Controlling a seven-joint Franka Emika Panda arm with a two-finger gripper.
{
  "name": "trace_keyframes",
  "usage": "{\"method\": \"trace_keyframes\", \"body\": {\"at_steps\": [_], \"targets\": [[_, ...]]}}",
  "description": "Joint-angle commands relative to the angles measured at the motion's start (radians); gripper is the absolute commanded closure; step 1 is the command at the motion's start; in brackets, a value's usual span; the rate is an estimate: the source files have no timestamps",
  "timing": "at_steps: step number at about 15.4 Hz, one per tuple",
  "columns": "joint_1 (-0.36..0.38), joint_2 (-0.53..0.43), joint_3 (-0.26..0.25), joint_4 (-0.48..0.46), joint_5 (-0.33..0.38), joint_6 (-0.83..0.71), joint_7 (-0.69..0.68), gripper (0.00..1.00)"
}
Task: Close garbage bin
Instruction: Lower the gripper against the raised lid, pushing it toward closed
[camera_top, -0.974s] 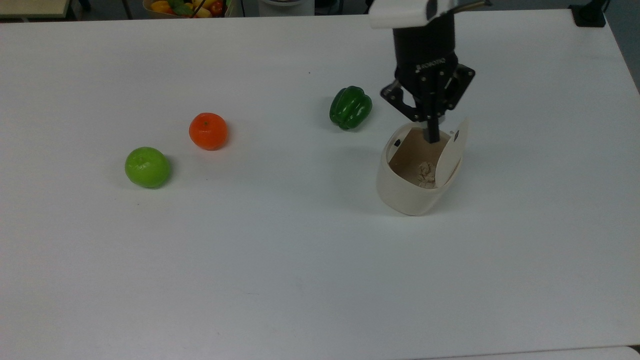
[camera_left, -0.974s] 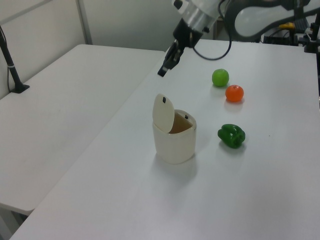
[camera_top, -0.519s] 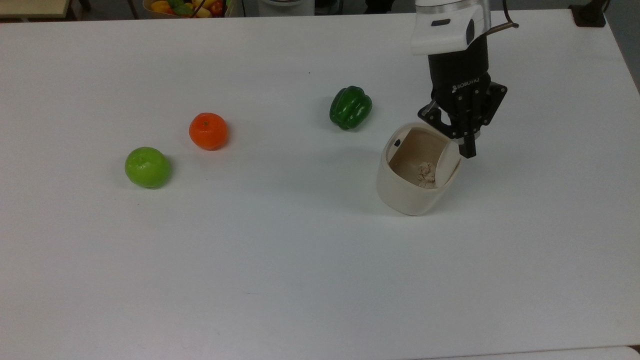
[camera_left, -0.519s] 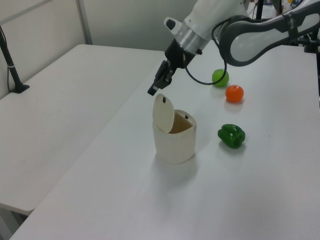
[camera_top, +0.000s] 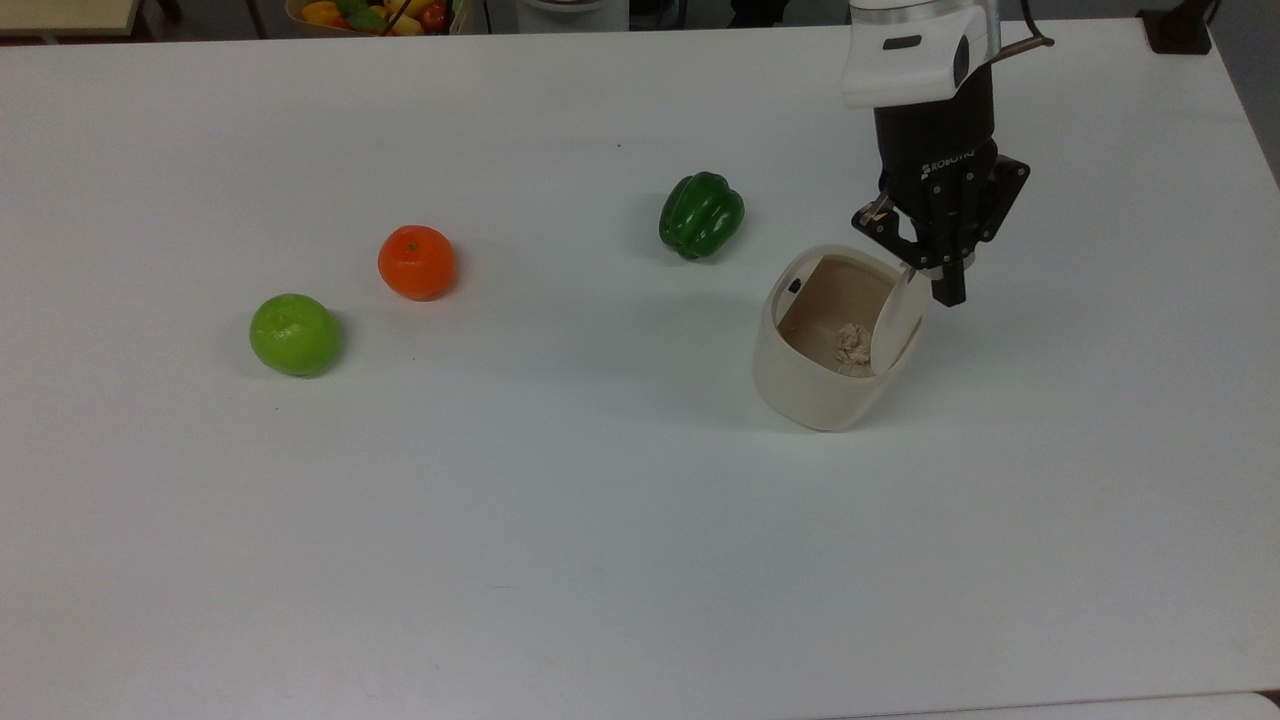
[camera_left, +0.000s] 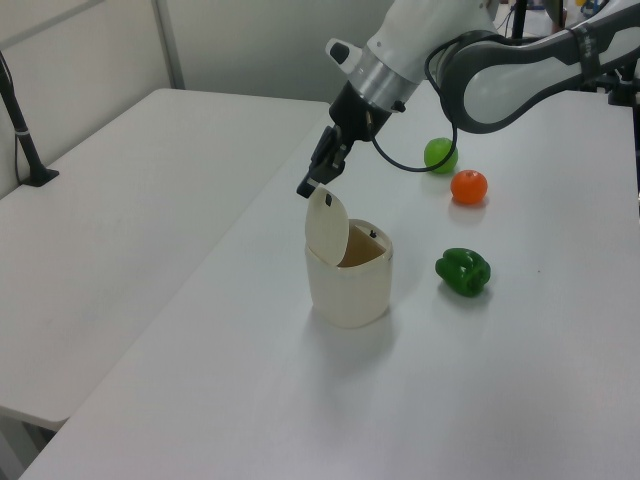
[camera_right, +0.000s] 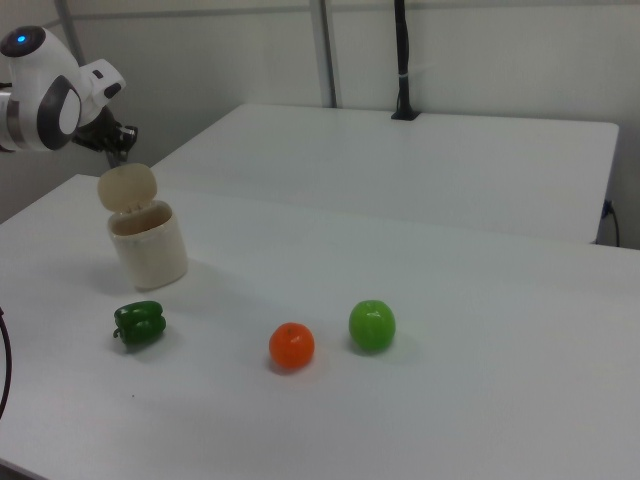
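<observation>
The garbage bin (camera_top: 800, 385) is a small cream-white tub on the white table, at the top view's right of centre. Its flat lid (camera_top: 897, 322) stands upright on the hinge, leaving the beige inside and a crumpled paper wad (camera_top: 850, 348) exposed. My gripper (camera_top: 948, 290) is shut with nothing in it, and it points down just beyond the lid's upper edge, on the side away from the opening. In the left view the gripper (camera_left: 308, 188) hovers right above the lid (camera_left: 327, 222), close to its top rim. In the right view the bin (camera_right: 148, 250) stands below my arm (camera_right: 45, 100).
A green bell pepper (camera_top: 701, 214) lies close to the bin on the top view's left. An orange (camera_top: 416, 262) and a green apple (camera_top: 295, 334) sit farther left. A fruit basket (camera_top: 370, 14) is beyond the table's far edge. A second table (camera_left: 120, 190) adjoins in the left view.
My gripper moved from over the bin's opening toward the top view's right, crossing the upright lid, and now sits just behind its top edge. The lid and bin have not moved.
</observation>
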Motion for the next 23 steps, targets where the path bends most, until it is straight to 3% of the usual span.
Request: {"method": "trace_keyframes", "body": {"at_steps": [1, 6, 10, 12, 15, 23], "targets": [[0.005, -0.034, -0.004, 0.002, 0.014, -0.118, -0.019, 1.00], [0.005, -0.045, -0.007, 0.002, -0.013, -0.210, -0.041, 1.00], [0.000, -0.040, -0.007, 0.000, -0.105, -0.218, -0.048, 1.00], [0.003, -0.038, -0.007, -0.011, -0.131, -0.224, -0.152, 1.00], [-0.003, -0.031, -0.007, -0.009, -0.129, -0.300, -0.271, 1.00], [-0.006, -0.018, -0.007, -0.026, -0.132, -0.330, -0.288, 1.00]]}}
